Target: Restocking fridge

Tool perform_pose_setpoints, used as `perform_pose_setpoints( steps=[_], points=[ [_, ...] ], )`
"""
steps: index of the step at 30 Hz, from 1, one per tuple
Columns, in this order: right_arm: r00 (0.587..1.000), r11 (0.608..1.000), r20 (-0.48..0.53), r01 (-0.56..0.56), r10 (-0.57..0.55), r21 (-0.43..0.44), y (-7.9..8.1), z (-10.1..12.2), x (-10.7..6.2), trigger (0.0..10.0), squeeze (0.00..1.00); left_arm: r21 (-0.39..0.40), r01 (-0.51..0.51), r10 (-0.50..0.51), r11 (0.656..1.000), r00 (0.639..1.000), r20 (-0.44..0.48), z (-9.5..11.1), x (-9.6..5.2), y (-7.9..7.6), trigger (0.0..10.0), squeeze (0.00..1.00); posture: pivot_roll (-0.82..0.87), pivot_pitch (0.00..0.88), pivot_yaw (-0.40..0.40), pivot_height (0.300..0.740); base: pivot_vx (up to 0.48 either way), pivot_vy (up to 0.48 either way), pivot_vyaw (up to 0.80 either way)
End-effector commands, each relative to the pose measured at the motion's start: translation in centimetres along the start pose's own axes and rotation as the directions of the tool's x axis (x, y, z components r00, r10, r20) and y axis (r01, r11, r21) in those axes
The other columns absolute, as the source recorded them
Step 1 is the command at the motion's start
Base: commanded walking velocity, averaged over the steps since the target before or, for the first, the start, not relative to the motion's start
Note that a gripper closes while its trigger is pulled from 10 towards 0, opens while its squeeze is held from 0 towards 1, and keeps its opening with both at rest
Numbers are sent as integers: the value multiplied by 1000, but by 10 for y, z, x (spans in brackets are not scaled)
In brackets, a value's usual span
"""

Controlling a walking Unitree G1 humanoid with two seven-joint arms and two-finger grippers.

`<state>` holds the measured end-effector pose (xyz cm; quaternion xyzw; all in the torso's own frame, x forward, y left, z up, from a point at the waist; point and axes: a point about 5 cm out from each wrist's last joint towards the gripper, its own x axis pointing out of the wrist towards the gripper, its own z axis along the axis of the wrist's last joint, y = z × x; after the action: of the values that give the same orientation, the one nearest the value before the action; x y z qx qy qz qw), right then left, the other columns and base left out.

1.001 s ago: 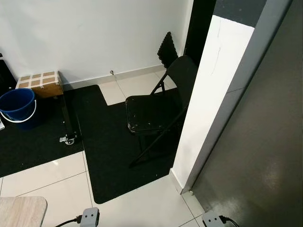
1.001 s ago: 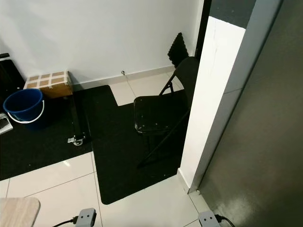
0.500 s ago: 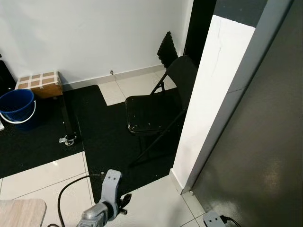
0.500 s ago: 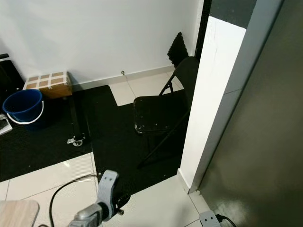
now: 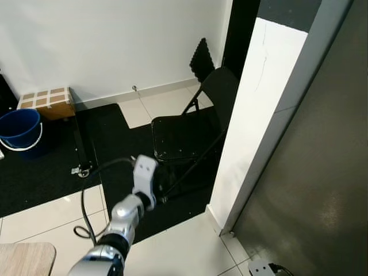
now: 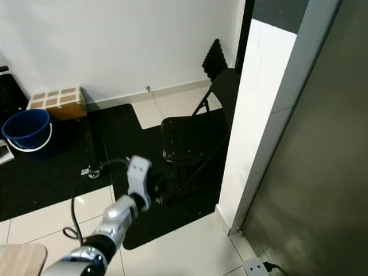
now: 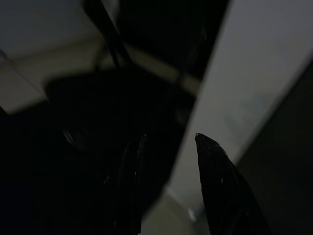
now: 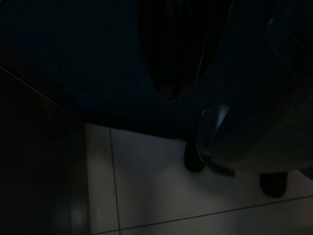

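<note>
— So, the left end effector (image 7: 168, 147) is raised over the floor mat (image 5: 132, 213), fingers parted, nothing held.
— And the fridge door (image 5: 322, 172)?
— Shut, just right of the white pillar (image 5: 253, 126). I'd swing right toward it, clearing the folding chair (image 5: 184, 135) beyond. The right end effector's state I can't tell.

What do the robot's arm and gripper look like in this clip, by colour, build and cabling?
The left arm is silver metal with a dark band near the forearm and a pale grey boxy wrist block. A black cable loops from that block back to the arm. The left gripper has two long black fingers tapering to pointed tips.
</note>
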<state>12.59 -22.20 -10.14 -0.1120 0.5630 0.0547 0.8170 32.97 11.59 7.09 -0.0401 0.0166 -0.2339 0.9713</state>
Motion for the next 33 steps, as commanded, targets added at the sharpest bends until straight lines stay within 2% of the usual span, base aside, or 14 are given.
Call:
perform_pose_setpoints(
  steps=[1, 2, 3, 6, 7, 9, 11, 15, 18, 20, 28, 33],
  points=[
    [1000, 1000, 12, 1, -1, 5, 0, 1, 0, 10000, 0, 29, -90, 87, 995, 993, 85, 21, -1, 21, 10000, 0, -29, 0, 16, 740, 0, 0, 0],
    [1000, 1000, 18, 1, -1, 10, 0, 2, 0, 10000, 0, 53, -131, 124, 990, 985, 116, 30, -1, 28, 10000, 0, -29, 0, 16, 740, 0, 0, 0],
    [1000, 1000, 18, 1, -1, 10, 0, 2, 0, 10000, 0, 53, -131, 124, 990, 985, 116, 30, -1, 28, 10000, 0, -29, 0, 16, 740, 0, 0, 0],
    [1000, 1000, 27, -1, 0, 19, -1, 4, 0, 10000, 0, 106, -203, 181, 973, 965, 190, 52, -2, 40, 10000, 0, -29, 0, 16, 740, 0, 0, 533],
    [1000, 1000, 27, -1, 0, 19, -1, 4, 0, 10000, 0, 106, -203, 181, 973, 965, 190, 52, -2, 40, 10000, 0, -29, 0, 16, 740, 0, 0, 800],
    [999, 1000, 33, -5, 4, 24, 0, 5, 0, 10000, 0, 174, -255, 209, 951, 946, 248, 72, -3, 48, 10000, 0, -29, 0, 16, 740, 0, 0, 797],
    [999, 1000, 37, -6, 5, 28, -1, 6, 0, 10000, 0, 208, -301, 237, 931, 928, 286, 85, -4, 54, 10000, 0, -23, 0, 13, 740, 0, 0, 791],
    [999, 999, 39, -7, 5, 33, -1, 6, 0, 10000, 0, 233, -338, 247, 912, 905, 346, 105, -7, 56, 10000, 0, -23, 0, 13, 740, 0, 0, 781],
    [999, 999, 40, -7, 6, 35, -1, 6, 0, 10000, 0, 238, -344, 246, 908, 900, 359, 109, -7, 55, 10000, 0, -21, 0, 14, 740, 0, 0, 781],
    [999, 999, 43, -10, 8, 41, -1, 7, 0, 10000, 0, 270, -363, 243, 892, 888, 390, 118, -8, 52, 10000, 0, -21, 0, 14, 740, 0, 0, 781],
    [999, 999, 45, -16, 14, 44, 0, 7, 0, 10000, 0, 304, -429, 285, 850, 861, 421, 127, -15, 49, 10000, 0, -19, 0, 14, 740, 0, 0, 781],
    [999, 999, 43, -18, 16, 43, 0, 6, 0, 10000, 0, 303, -441, 298, 845, 858, 418, 129, -16, 47, 10000, 0, -19, 0, 14, 740, 0, 0, 781]
  ],
)
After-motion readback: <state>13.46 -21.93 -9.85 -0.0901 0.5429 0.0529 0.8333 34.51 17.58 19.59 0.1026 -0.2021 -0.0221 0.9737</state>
